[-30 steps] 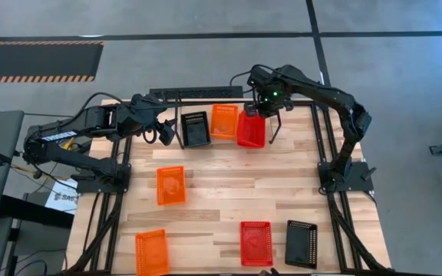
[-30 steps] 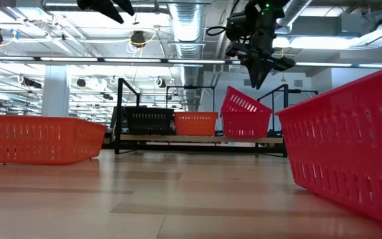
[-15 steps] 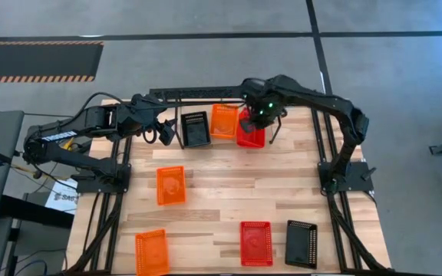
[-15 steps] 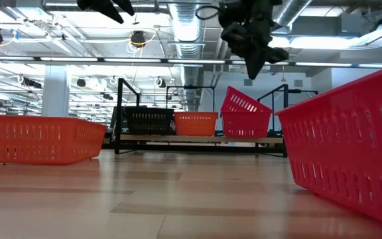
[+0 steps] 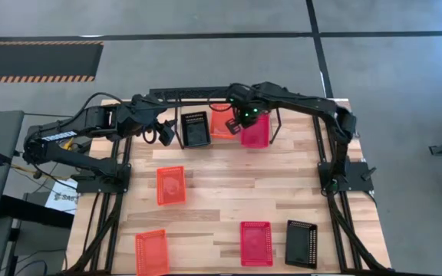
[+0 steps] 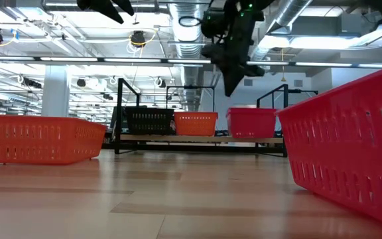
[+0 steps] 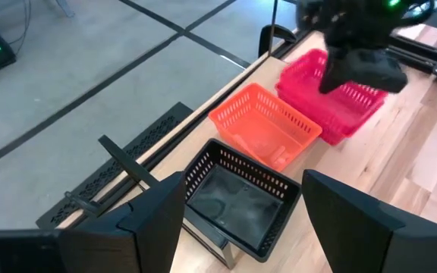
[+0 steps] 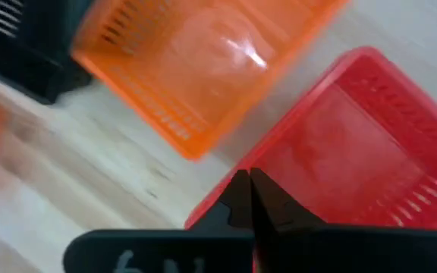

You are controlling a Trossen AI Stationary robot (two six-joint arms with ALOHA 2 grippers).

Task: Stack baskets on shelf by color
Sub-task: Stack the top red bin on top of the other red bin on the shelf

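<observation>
We see the right gripper (image 5: 245, 116) clenched empty, fingers together, hovering above the shelf (image 5: 206, 96) between the orange basket (image 5: 221, 121) and the red-pink basket (image 5: 255, 130). The left gripper (image 5: 164, 134) waits open beside the black basket (image 5: 195, 128), which also sits on the shelf.

I see three baskets in a row on the shelf (image 5: 176, 95) at the table's (image 5: 229, 192) far edge — left basket (image 5: 195, 129), middle basket (image 5: 221, 123), right basket (image 5: 255, 130). Four more lie apart on the near half — one mid-left (image 5: 170, 185), three along the near edge (image 5: 256, 243).
</observation>
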